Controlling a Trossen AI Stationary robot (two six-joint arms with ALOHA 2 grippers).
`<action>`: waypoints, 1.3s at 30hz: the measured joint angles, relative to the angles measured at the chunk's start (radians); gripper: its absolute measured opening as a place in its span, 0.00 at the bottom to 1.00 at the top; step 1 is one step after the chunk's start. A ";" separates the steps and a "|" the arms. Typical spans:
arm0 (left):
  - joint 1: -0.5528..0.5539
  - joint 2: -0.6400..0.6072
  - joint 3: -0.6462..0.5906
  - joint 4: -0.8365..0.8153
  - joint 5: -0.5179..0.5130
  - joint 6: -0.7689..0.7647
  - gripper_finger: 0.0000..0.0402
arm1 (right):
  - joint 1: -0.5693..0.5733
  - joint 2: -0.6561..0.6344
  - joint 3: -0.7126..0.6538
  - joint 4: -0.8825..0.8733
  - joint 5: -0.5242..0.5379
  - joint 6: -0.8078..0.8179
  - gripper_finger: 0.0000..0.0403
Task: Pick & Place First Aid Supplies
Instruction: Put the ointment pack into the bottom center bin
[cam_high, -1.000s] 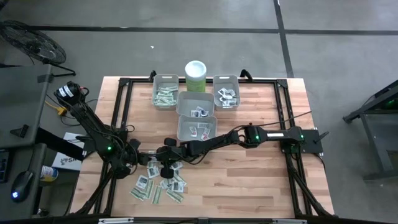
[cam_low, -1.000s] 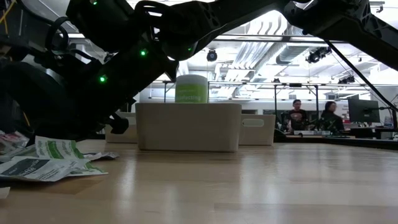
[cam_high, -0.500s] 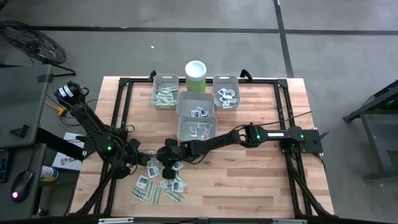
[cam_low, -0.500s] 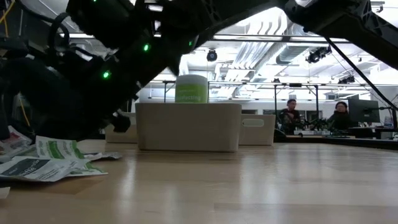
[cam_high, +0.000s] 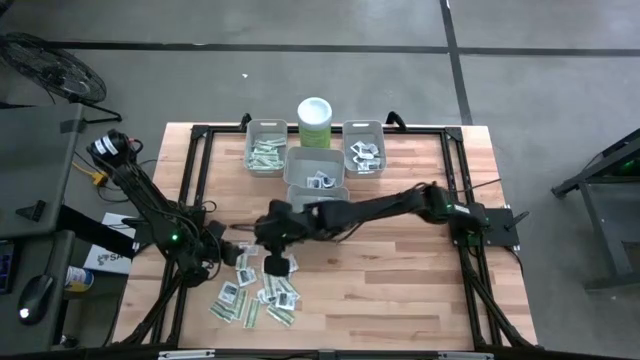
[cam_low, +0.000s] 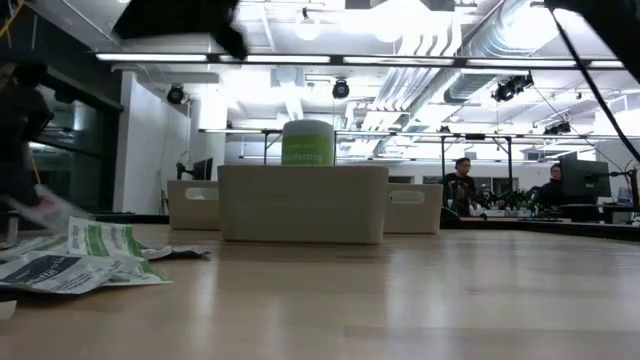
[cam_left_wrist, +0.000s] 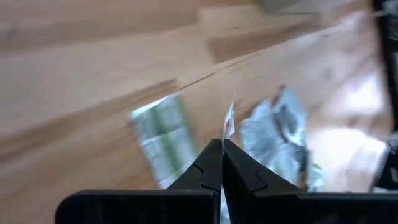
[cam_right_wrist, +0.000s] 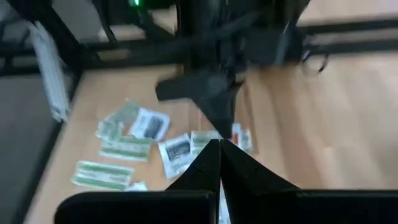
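While most of the first aid packets (cam_high: 258, 296) lie scattered on the counter (cam_high: 400, 290) near its front left, the left claw (cam_left_wrist: 222, 144) is pinched tight on one thin white packet (cam_left_wrist: 229, 120) just above them. The right claw (cam_right_wrist: 219, 144) is clenched too, raised over the pile, in front of the grey bins (cam_high: 316, 168).

Left arm: folded low at the table's left front, its gripper (cam_left_wrist: 222, 149) pointing toward the table's middle, fingers pressed together on a thin packet (cam_left_wrist: 228, 121) (only the packet's edge shows above the tips). Right arm: stretched long from its base at the right, reaching across to the table's centre, its gripper (cam_right_wrist: 219, 149) angled downward with fingers (cam_right_wrist: 205, 163) fully closed.
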 joint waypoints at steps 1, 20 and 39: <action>0.000 -0.008 0.005 0.000 -0.020 0.033 0.00 | 0.000 -0.032 0.000 -0.018 0.006 0.000 0.00; 0.005 -0.257 0.021 -0.003 -0.405 0.431 0.00 | -0.033 -0.263 0.002 -0.503 0.176 0.003 0.00; 0.574 -0.278 0.210 0.169 0.023 1.275 0.00 | -0.032 -0.492 -0.532 -0.105 0.078 0.182 0.00</action>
